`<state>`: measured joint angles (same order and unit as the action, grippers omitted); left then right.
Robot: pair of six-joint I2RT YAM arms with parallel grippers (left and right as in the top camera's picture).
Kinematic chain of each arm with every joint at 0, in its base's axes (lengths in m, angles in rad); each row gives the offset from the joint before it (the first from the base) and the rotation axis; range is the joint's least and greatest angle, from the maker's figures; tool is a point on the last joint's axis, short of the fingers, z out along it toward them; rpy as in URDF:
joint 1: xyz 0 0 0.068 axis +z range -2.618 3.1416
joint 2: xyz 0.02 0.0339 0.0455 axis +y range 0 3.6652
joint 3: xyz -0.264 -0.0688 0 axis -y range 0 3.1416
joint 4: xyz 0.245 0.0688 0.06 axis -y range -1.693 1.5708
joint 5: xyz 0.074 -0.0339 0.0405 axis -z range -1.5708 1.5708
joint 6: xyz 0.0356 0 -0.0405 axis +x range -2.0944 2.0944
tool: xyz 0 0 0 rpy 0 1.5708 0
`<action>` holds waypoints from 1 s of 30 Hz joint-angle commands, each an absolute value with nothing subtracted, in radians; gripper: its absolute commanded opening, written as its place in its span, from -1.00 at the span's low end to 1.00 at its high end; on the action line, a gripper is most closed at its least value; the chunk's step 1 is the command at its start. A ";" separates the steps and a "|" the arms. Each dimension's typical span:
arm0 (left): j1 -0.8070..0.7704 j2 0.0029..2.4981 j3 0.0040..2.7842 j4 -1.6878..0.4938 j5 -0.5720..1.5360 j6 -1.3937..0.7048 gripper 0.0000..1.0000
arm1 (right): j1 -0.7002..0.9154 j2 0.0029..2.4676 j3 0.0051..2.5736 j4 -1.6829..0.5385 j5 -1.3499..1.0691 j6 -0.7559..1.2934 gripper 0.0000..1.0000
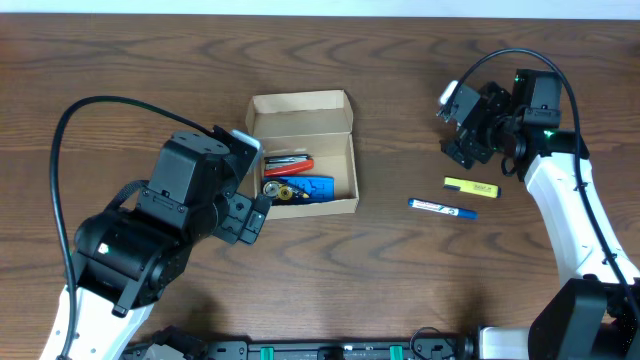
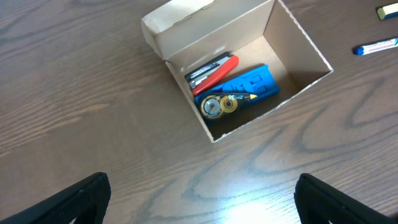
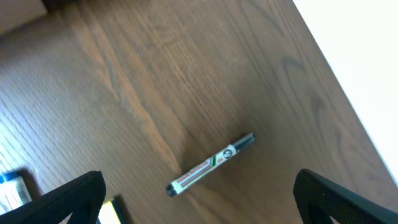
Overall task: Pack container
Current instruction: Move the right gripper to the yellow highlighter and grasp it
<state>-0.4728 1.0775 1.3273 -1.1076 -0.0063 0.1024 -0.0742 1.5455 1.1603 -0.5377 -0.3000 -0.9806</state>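
Observation:
The container [image 1: 352,172] is a tan cardboard box with its flap lid [image 1: 300,103] standing open at the far side. Inside lie a red tool [image 2: 214,71], a blue flat item [image 2: 249,84] and gold round pieces [image 2: 211,107]. My left gripper [image 1: 245,218] hovers just left of the box, open and empty; in its wrist view [image 2: 202,182] the box [image 2: 292,37] lies ahead. My right gripper [image 1: 465,140] is open above a white marker [image 3: 211,164], which lies on the table between the fingers [image 3: 198,177]. In the overhead view the arm hides this marker.
A yellow highlighter [image 1: 470,186] and a blue pen [image 1: 441,208] lie on the wooden table right of the box, just below the right gripper. The table's far edge meets a white surface [image 3: 360,50].

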 commanded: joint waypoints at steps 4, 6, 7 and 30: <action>-0.470 1.078 1.332 -1.111 -0.007 0.109 0.90 | -0.078 1.554 1.169 -0.568 -0.261 -0.582 0.98; -0.470 1.078 1.332 -1.111 -0.007 0.109 0.91 | -0.079 1.554 1.169 -0.594 -0.215 -0.528 0.99; -0.470 1.078 1.332 -1.111 -0.007 0.109 0.90 | -0.079 1.554 1.169 -0.610 -0.204 -0.489 0.99; -0.470 1.078 1.332 -1.111 -0.007 0.109 0.90 | -0.123 1.561 1.155 -1.039 -0.003 1.059 0.99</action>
<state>-0.4728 1.0775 1.3273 -1.1076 -0.0063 0.1024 -0.1188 1.5475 1.1614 -1.0233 -0.0097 0.7963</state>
